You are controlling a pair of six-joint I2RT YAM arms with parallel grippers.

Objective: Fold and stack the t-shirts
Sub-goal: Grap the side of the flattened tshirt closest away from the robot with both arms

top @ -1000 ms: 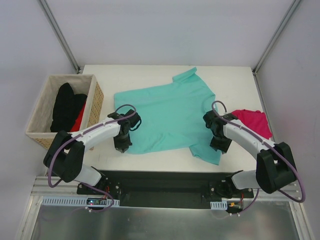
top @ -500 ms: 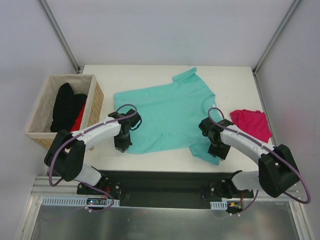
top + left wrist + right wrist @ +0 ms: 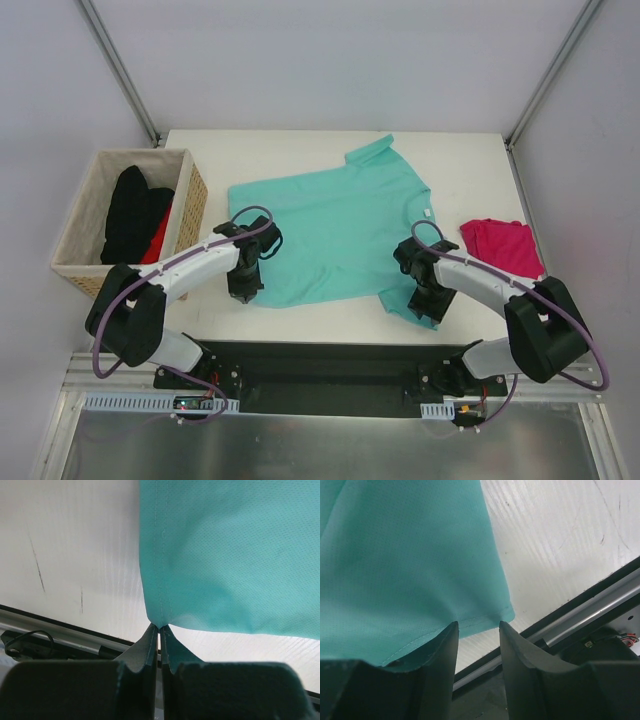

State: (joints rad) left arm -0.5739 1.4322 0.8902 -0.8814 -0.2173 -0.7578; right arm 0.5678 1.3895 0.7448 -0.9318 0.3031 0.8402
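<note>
The teal-mint t-shirt (image 3: 340,230) lies spread flat on the white table (image 3: 300,145). My left gripper (image 3: 245,293) is shut on its near left corner; in the left wrist view the cloth (image 3: 230,555) is pinched at the closed fingertips (image 3: 160,627). My right gripper (image 3: 424,307) is open over the shirt's near right corner, its fingers (image 3: 445,640) straddling the hem of the cloth (image 3: 405,565). The magenta-pink t-shirt (image 3: 502,246) lies folded at the table's right edge.
A wicker basket (image 3: 190,210) with black and red clothes stands off the table's left side. The table's near edge and a black rail (image 3: 320,360) lie just below both grippers.
My right gripper has moved down and left from beside the pink shirt to the teal shirt's near right corner. The left gripper has held still on its corner.
</note>
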